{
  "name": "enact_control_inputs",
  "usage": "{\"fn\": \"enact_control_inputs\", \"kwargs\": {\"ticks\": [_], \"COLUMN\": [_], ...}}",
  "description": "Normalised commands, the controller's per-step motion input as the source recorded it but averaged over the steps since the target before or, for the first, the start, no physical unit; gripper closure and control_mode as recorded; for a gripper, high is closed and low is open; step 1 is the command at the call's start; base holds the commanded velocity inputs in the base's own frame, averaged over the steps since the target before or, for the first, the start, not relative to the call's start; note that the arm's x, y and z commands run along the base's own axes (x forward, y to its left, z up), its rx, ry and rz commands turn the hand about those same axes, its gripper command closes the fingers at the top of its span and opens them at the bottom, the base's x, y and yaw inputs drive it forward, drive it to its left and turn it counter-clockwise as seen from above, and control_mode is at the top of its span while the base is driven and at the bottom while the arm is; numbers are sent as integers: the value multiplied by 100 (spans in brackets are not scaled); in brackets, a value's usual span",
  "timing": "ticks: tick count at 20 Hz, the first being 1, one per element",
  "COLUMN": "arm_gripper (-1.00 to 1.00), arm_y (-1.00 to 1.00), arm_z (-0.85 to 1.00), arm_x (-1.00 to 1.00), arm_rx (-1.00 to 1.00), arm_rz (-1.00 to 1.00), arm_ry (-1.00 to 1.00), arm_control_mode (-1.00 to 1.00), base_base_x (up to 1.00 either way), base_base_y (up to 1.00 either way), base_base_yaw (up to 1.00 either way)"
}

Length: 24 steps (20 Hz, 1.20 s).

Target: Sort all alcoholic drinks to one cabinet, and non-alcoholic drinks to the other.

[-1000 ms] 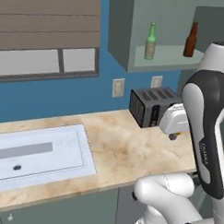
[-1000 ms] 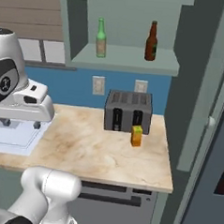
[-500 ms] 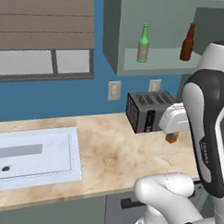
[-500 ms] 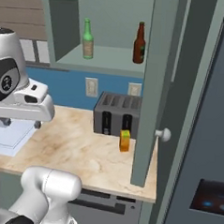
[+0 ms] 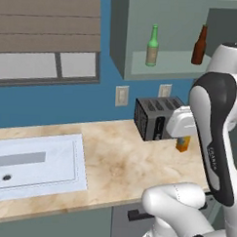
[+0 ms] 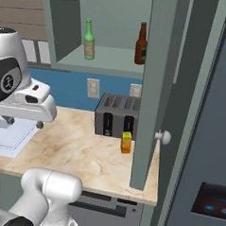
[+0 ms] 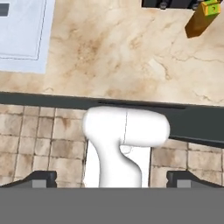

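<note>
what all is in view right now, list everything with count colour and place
green glass bottle: 1, green with beige label, upright on the open cabinet's shelf, left side
brown glass bottle: 1, dark brown, upright on the same shelf, right side
orange carton: 1, orange, on the counter in front of the toaster
toaster: 1, dark grey, at the back of the counter
cabinet door: 1, grey-green with white knob, swung open
counter: 1, beige marble
sink: 1, white, set in the counter's left end
wall outlets: 2, white, on the blue wall
window blind: 1, brown, above the sink
claw: 1, dark tips, open, holding nothing
</note>
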Motion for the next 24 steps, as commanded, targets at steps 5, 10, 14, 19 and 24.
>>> {"fn": "enact_control_inputs", "kwargs": {"ticks": [5,10,14,19,24], "arm_gripper": [-100,-100,-100,-100,-100], "arm_y": [0,3,0,-9,-23], "arm_z": [-1,-5,-9,-14,-21], "arm_x": [29,30,38,49,43], "arm_rx": [-4,-6,-9,-17,-17], "arm_rz": [-57,-65,-63,-51,-41], "arm_ry": [0,-3,-8,-11,-10], "arm_control_mode": [-100,-100,-100,-100,-100], "base_base_x": [0,0,0,0,0], "base_base_y": [0,0,0,0,0], "base_base_yaw": [0,0,0,0,0]}}
